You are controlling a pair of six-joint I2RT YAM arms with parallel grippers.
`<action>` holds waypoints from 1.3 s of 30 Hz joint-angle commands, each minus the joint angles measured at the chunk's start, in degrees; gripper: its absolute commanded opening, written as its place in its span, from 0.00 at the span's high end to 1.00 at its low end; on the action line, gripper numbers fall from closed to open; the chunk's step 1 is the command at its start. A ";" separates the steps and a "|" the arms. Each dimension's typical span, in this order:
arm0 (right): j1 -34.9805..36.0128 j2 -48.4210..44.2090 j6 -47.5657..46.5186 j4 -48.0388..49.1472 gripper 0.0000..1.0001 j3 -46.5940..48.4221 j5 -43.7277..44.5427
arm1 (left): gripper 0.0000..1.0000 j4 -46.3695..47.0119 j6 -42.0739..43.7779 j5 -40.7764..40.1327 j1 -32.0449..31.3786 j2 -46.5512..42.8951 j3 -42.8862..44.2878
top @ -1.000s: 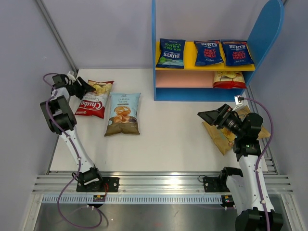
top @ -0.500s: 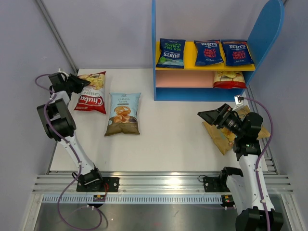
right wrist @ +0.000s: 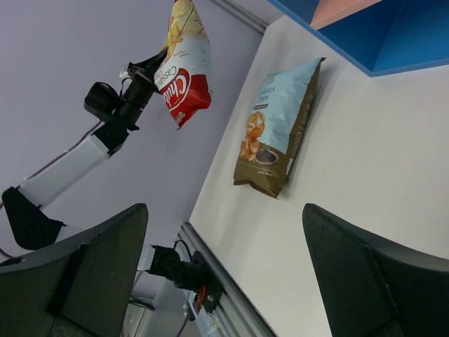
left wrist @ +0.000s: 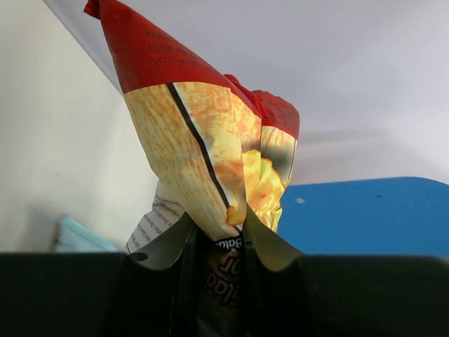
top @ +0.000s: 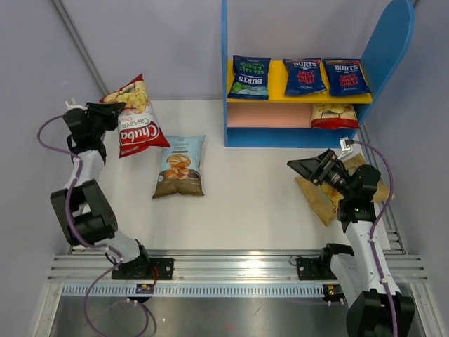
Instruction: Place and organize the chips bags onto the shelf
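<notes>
My left gripper [top: 106, 116] [left wrist: 221, 235] is shut on the edge of a red-white Chuba chips bag [top: 133, 116] [left wrist: 203, 147] [right wrist: 184, 77], which hangs in the air over the table's far left. A light blue-brown cassava bag [top: 180, 166] [right wrist: 277, 137] lies flat on the table. The shelf [top: 224, 77] carries three dark blue Burts bags [top: 304, 76] on its yellow board and another Chuba bag [top: 334, 116] on the pink board. At the right my right gripper [top: 306, 168] [right wrist: 224, 210] hovers open and empty, beside a tan-gold bag [top: 317, 202] partly hidden under that arm.
Grey walls close in on the left and right of the white table [top: 252, 189]. An aluminium rail [top: 231, 270] runs along the near edge by both arm bases. The shelf's tall rounded blue side [top: 389, 42] stands at the far right.
My left gripper has closed on the Chuba bag and lifted it off the table, tipping it upright. The right arm has barely moved.
</notes>
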 commanded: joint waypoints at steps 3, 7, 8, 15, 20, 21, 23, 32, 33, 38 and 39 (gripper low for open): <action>3.52 3.27 10.29 18.31 0.00 -1.76 -0.67 | 0.92 7.84 -16.09 -8.67 -5.86 -17.23 -14.81; 14.22 3.53 7.48 18.32 0.00 -1.23 7.31 | 0.94 8.45 -23.31 -13.34 -11.39 -27.09 -23.71; 20.87 3.45 6.43 17.79 0.01 -1.23 14.12 | 0.94 8.28 -25.24 -14.48 -12.28 -29.03 -24.94; 54.01 11.25 -7.26 27.18 0.01 0.43 46.51 | 0.93 1.26 -31.05 -24.66 -21.15 -45.38 -30.40; 66.10 24.78 -17.82 37.00 0.00 5.96 58.30 | 0.91 -4.20 -34.21 -28.20 -29.24 -53.90 -32.24; 67.24 28.28 -18.71 39.12 0.01 6.41 58.23 | 0.91 -4.37 -34.66 -30.20 -31.77 -55.14 -32.68; 70.58 31.20 -20.73 42.82 0.01 8.59 57.88 | 0.91 -5.95 -35.19 -31.63 -34.16 -57.77 -33.30; 75.78 40.97 -28.12 56.29 0.01 12.82 57.87 | 0.93 -10.70 -36.77 -36.20 -41.81 -65.96 -35.68; 76.04 41.93 -28.64 56.20 0.01 13.53 58.48 | 0.93 -11.05 -36.77 -35.94 -42.60 -66.14 -35.50; 76.57 43.78 -29.35 56.46 0.01 17.31 63.75 | 0.96 -12.81 -36.95 -37.60 -45.85 -67.54 -35.76; 76.83 44.22 -29.44 56.90 0.01 17.49 64.55 | 0.95 -13.25 -36.95 -38.22 -46.90 -67.81 -35.76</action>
